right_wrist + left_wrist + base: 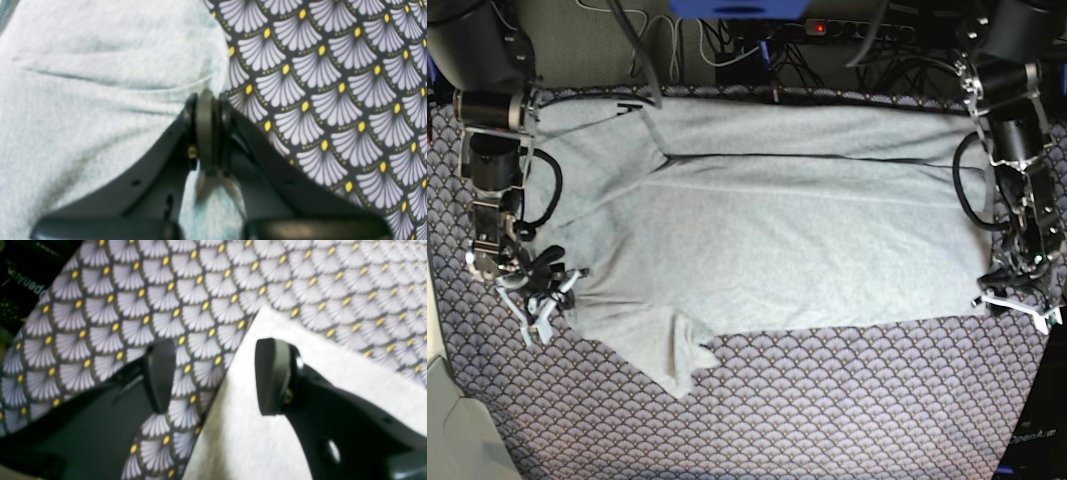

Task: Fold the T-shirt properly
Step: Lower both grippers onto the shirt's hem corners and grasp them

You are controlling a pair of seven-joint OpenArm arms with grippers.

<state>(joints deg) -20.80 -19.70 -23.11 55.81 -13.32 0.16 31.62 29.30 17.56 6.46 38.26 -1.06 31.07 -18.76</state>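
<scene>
Shirt lies spread across the patterned cloth on the bench, long axis left-right in the base view, one sleeve flopped out at the near edge and a lengthwise crease near the far edge. Right gripper has its fingers pressed together, pinching the shirt's edge at the sleeve end; the fabric bunches right at the tips. Left gripper has its fingers spread, straddling the shirt's corner at the hem end, one finger over grey fabric, the other over the cloth, nothing pinched yet. Looks like the near edge is being set up for a lengthwise fold. To do it well: close left on the corner only, don't catch the cloth underneath, then lift both ends level and together, keeping the edge taut so the fold lands straight along the far edge. That loose sleeve probably needs tucking.
</scene>
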